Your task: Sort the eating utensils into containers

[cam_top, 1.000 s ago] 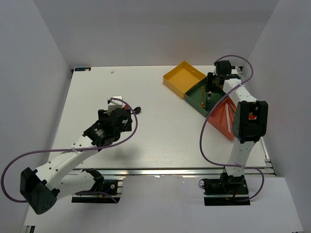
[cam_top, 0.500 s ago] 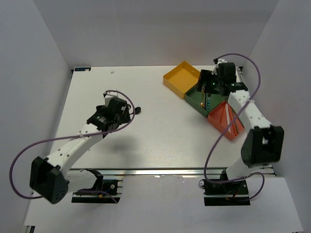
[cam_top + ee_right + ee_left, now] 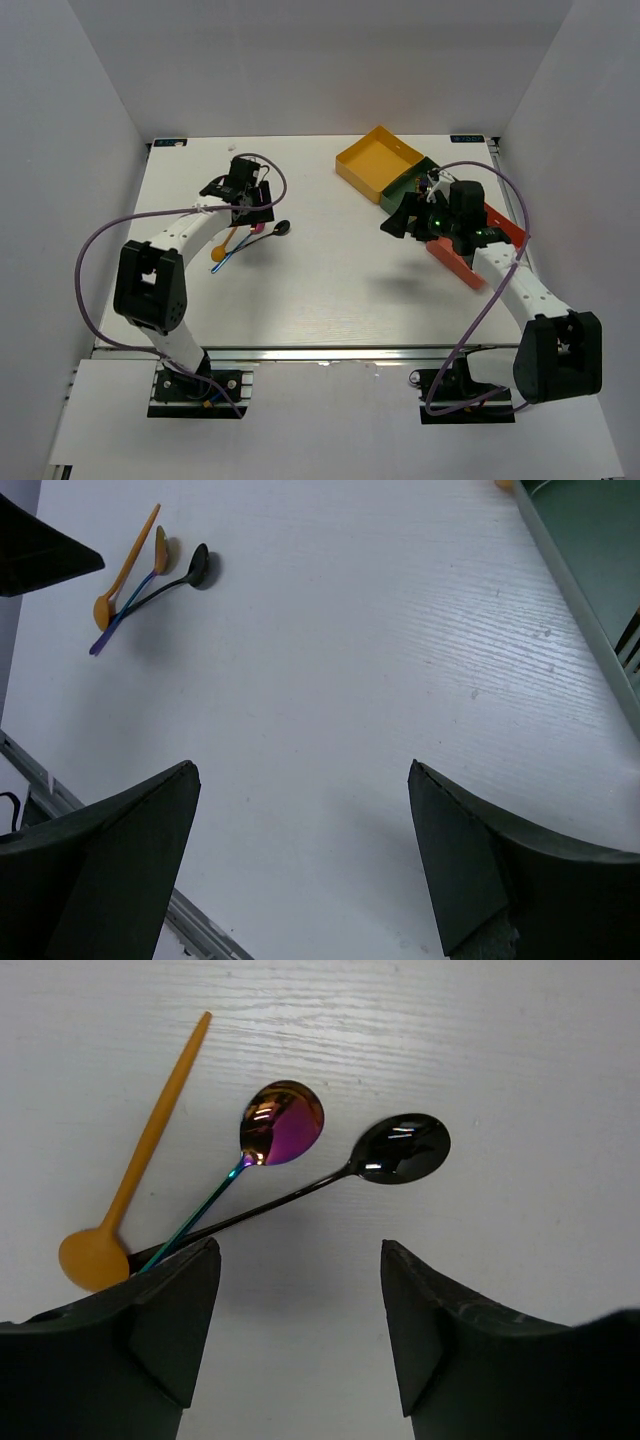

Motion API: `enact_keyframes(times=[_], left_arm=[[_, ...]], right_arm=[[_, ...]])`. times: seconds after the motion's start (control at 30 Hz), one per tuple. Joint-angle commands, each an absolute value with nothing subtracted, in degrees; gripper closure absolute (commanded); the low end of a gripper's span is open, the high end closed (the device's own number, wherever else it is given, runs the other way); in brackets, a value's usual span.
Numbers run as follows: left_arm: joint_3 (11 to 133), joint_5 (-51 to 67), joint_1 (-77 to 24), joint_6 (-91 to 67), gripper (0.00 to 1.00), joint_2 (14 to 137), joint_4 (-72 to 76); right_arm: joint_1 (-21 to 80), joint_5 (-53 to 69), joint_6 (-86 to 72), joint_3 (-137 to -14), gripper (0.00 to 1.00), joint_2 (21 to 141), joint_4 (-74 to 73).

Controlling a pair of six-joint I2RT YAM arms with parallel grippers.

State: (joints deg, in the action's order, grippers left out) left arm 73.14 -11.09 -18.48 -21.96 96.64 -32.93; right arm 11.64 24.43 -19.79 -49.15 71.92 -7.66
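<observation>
Finishes of the table and spoons

A fine wood grain was noted on the matt white table (image 3: 520,1050). The black spoon (image 3: 402,1148) and the purple spoon (image 3: 283,1122) at its nine o'clock were seen as mirror-glossy metal, and the orange spoon (image 3: 150,1140) as dull, smooth plastic.

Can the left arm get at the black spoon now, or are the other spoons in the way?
Probably yes. The left gripper hangs open over the black spoon, whose bowl end lies clear. Its handle crosses the iridescent spoon beside the orange spoon, so grip near the bowl.
</observation>
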Motion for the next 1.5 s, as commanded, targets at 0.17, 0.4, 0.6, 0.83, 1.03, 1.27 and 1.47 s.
enact_keyframes(times=[0.17,0.4,0.6,0.83,1.03,1.27,1.47], left_arm=[[76.4,-2.3,-18.4,-12.9,0.36,101.7,-31.6],[76.2,-2.4,-18.4,-9.6,0.49,106.1,-30.2],[76.6,-4.5,-18.2,-9.2,0.48,107.9,-28.7],[76.3,-2.5,-16.1,-9.0,0.47,110.3,-27.9],[75.9,2.5,-13.4,-9.1,0.44,112.6,-25.8],[74.4,2.7,-14.7,-10.1,0.44,112.1,-25.5],[72.1,-6.2,-19.7,-11.7,0.55,111.5,-25.3]], right_arm=[[11.4,28.1,-16.6,-47.9,0.11,69.3,-4.1],[11.4,28.3,-16.1,-46.9,0.11,67.7,-3.7],[11.5,28.6,-16.1,-46.3,0.11,66.4,-3.3],[11.5,28.6,-16.2,-45.9,0.11,65.7,-3.2],[11.5,28.2,-16.1,-45.6,0.11,65.1,-3.1],[11.4,27.8,-16.0,-45.4,0.11,65.0,-2.8],[11.5,28.0,-16.1,-45.5,0.11,64.7,-2.5]])
